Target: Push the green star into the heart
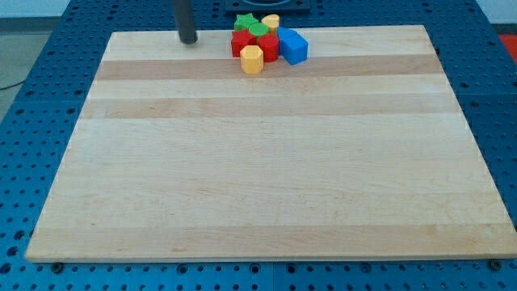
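Several blocks sit in a tight cluster at the view's top centre. The green star [245, 21] is at the cluster's top left, next to a green round block [258, 30]. A yellow block [271, 22], possibly the heart, lies just right of them. Two red blocks [241, 42] [267, 44] lie below the green ones; their shapes are unclear. A blue cube [293, 46] is at the right and a yellow hexagon [252, 59] at the bottom. My tip [188, 40] stands on the board to the left of the cluster, apart from every block.
The wooden board [258, 162] lies on a blue perforated table [32, 121]. The cluster sits close to the board's top edge. A dark object [275, 5] shows just beyond that edge.
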Robot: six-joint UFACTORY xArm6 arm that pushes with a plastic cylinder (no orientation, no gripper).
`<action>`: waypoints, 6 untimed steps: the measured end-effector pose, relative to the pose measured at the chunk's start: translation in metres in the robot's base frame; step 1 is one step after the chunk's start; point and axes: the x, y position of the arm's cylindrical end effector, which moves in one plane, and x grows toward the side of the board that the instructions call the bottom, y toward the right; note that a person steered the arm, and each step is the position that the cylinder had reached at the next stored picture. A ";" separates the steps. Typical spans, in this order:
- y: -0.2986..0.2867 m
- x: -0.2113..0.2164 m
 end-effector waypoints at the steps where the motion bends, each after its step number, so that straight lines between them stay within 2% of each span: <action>1: 0.027 0.000; 2: 0.078 0.000; 3: 0.087 0.000; 5: 0.080 0.005; 6: 0.061 0.031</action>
